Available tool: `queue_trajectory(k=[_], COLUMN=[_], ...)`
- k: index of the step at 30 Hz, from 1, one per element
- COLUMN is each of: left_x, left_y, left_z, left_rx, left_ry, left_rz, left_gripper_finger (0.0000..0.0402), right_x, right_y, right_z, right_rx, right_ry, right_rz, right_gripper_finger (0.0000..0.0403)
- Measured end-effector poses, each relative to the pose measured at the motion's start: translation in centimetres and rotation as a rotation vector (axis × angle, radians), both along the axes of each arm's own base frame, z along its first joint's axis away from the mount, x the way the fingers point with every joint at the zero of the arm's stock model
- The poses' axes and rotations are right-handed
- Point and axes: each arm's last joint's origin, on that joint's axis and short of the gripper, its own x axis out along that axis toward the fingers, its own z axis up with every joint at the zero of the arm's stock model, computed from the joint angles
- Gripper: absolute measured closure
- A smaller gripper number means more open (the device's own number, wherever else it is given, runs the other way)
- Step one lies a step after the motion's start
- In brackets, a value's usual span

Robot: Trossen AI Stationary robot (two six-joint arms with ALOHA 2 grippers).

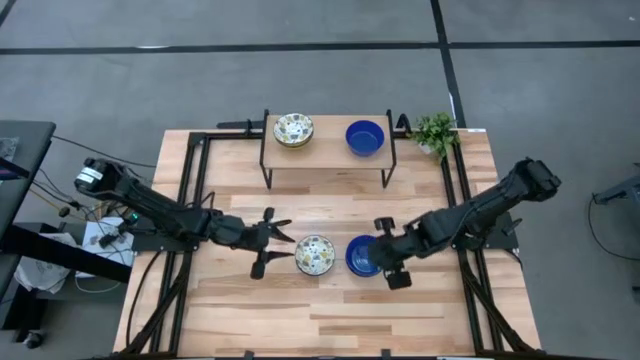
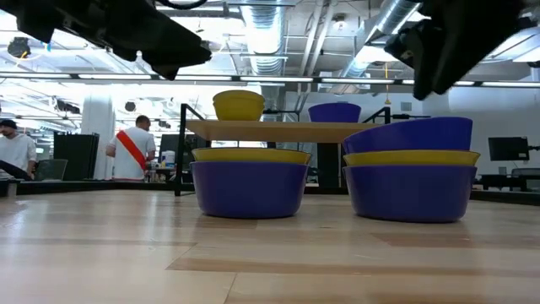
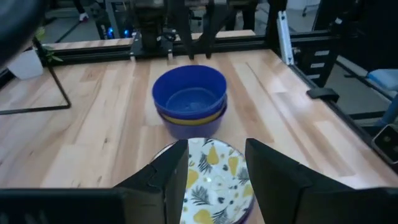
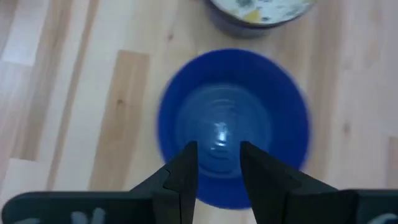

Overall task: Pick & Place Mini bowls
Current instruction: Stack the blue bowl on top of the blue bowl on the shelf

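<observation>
Our right tool (image 1: pixel 381 252), jaws partly open and holding nothing, hovers directly over the blue bowl stack (image 1: pixel 362 257) near the desk's (image 1: pixel 420 310) centre.

No text, label, brand, number or sign can be read in any of the views. No lettering is shown on the bowls, the wooden table, the shelf or the arms, and nothing legible is seen in the room behind.
</observation>
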Motion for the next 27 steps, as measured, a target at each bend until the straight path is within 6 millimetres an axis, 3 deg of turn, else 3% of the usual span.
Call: queue_trajectory(k=[9,21,27], left_x=[-0.2,-0.2,-0.2], left_y=[-0.7,-0.7,-0.7], left_z=[0.1,0.1,0.1], left_rx=[-0.031,-0.046,-0.048], left_ry=[-0.007,-0.003,-0.002], left_rz=[-0.026,-0.024,-0.024], left_gripper_finger=[0.0243,0.0243,0.0243], right_x=[0.2,0.7,0.7], right_y=[2.5,2.6,2.6], right_z=[-2.6,-3.4,-3.4], right_rx=[-0.032,-0.048,-0.037], right_ry=[0.085,0.094,0.095], right_rz=[0.046,0.029,0.021], right_gripper_finger=[0.0294,0.0296,0.0342])
